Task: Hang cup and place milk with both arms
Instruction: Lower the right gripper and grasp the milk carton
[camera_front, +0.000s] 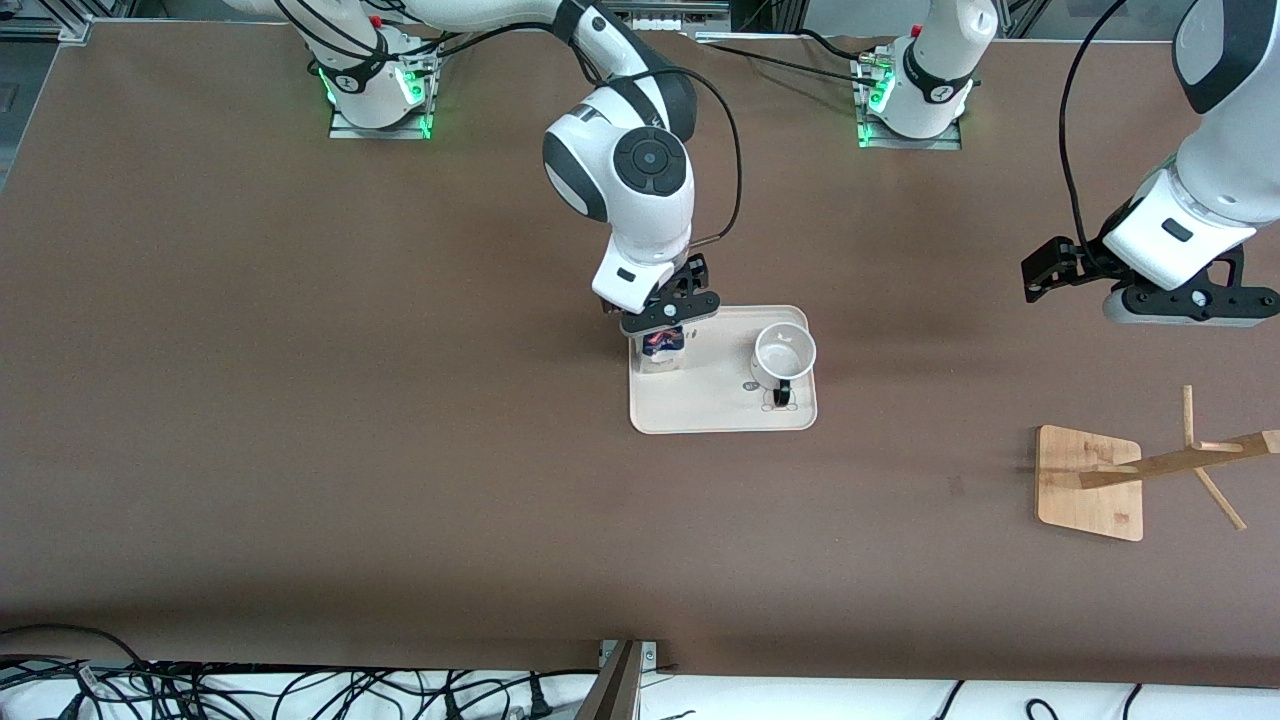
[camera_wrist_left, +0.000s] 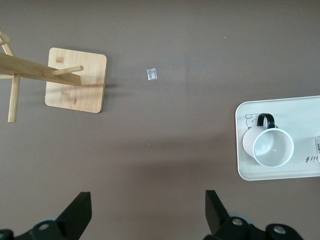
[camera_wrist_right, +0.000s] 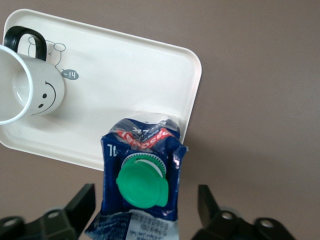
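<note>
The milk (camera_front: 662, 345), a dark-blue and white carton with a green cap (camera_wrist_right: 142, 186), stands on a cream tray (camera_front: 700, 405) at its corner toward the right arm's end. My right gripper (camera_front: 668, 318) is low over the carton, its fingers (camera_wrist_right: 82, 202) open on either side of it with gaps showing. The cup (camera_front: 783, 358), white with a black handle and smiley face (camera_wrist_right: 44, 96), stands upright on the tray toward the left arm's end. My left gripper (camera_front: 1190, 305) hangs open and empty (camera_wrist_left: 147, 215) over bare table near the left arm's end.
A wooden rack with pegs on a square base (camera_front: 1090, 482) stands toward the left arm's end, nearer the front camera than the tray; it also shows in the left wrist view (camera_wrist_left: 76, 80). A small tape mark (camera_wrist_left: 152, 74) lies on the brown table.
</note>
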